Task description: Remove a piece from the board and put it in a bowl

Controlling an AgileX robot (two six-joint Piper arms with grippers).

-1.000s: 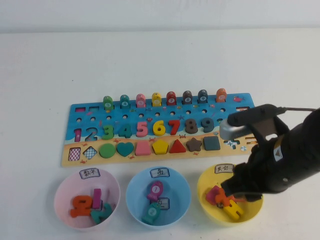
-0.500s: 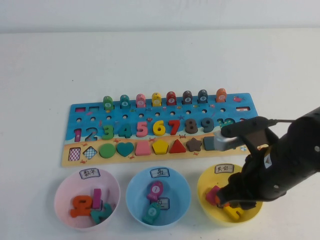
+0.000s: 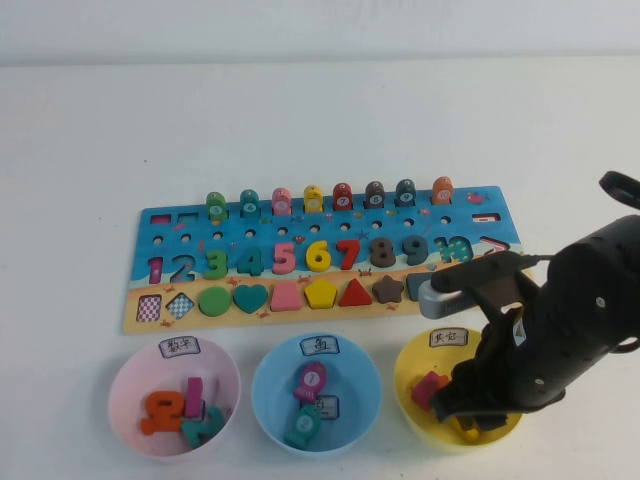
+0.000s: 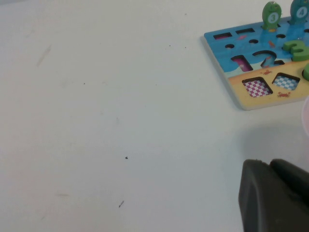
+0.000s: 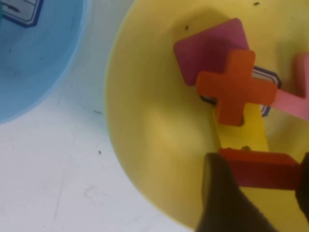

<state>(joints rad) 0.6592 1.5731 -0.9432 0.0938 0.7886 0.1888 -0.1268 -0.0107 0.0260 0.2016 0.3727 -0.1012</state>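
High view first: I read the numbers 1 to 9 on the board (image 3: 320, 255), 1 and 2 empty slots, the rest coloured pieces, and above them a row of small fish pegs with digits too small for me to read. Each bowl carries a white label with characters I cannot make out.

On my left the white surface (image 4: 96, 121) is wide and free; the left gripper (image 4: 275, 198) hangs there, just off the board's corner, and I cannot tell how its jaws stand.

Three bowls stand in a row close before the board. The pink bowl (image 3: 173, 397) holds orange, pink and teal pieces. The blue bowl (image 3: 316, 392) holds fish pieces. The yellow bowl (image 5: 145, 135) holds a pink square (image 5: 212, 48), an orange cross (image 5: 236, 87), a yellow piece and a pink bar.

My right gripper (image 5: 256, 176) is down inside the yellow bowl, jaws pinching a red bar (image 5: 258, 169), which seems to touch the yellow piece beneath.
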